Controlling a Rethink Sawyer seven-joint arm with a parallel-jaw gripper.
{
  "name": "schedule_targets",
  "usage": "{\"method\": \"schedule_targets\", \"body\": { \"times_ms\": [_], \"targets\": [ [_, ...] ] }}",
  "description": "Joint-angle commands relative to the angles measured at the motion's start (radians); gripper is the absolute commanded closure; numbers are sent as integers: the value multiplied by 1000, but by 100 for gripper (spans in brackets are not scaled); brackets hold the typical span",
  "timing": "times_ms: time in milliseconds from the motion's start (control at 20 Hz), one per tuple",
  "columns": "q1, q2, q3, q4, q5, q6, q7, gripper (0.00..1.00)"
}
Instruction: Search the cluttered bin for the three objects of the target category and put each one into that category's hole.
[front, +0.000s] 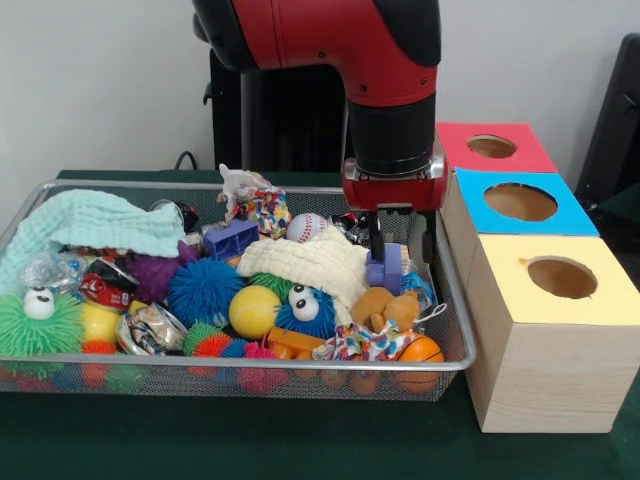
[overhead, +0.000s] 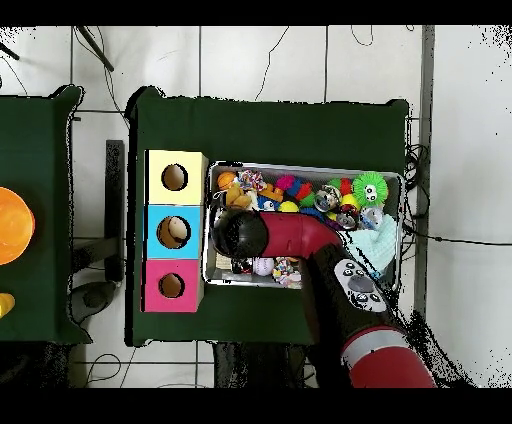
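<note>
Silver wire mesh forms the bin (front: 455, 362), which sits on the green counter (front: 250, 440) just beside a row of three pale wooden boxes. A hole (front: 492, 146) lies in the top of each box; the red-topped box (front: 525, 150) is the one farthest from the bin's front rim; the blue-topped box (front: 560, 212) and yellow-topped box (front: 600, 300) follow toward the front. Inside the bin, at the end nearest the boxes, the gripper (front: 400, 250) hangs with its two fingers spread apart on either side of a purple plastic toy (front: 385, 270); whether they touch it cannot be told. Next to that toy lies a cream knitted cloth (front: 310, 262), with a baseball (front: 306, 226) behind it and a tan teddy bear (front: 385, 308) in front. A mint towel (front: 100, 222) covers the bin's opposite end.
</note>
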Motion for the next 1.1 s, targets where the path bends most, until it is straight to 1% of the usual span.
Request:
{"method": "schedule_targets", "body": {
  "times_ms": [50,250,350,600,700,850,1000,1100],
  "targets": [
    [-30,27,-24,-75,-62,-26,20,0],
    [-28,36,-27,-103,-80,-31,2,0],
    [-19,43,-37,-120,-86,-35,7,0],
    [-16,58,-48,-129,-99,-60,35,0],
    [-5,77,-66,-134,-110,-104,63,0],
    [16,124,-104,-151,-151,-193,78,0],
    [37,165,-133,-169,-152,-244,103,0],
    [60,192,-169,-186,-141,-275,128,0]
  ]
}}
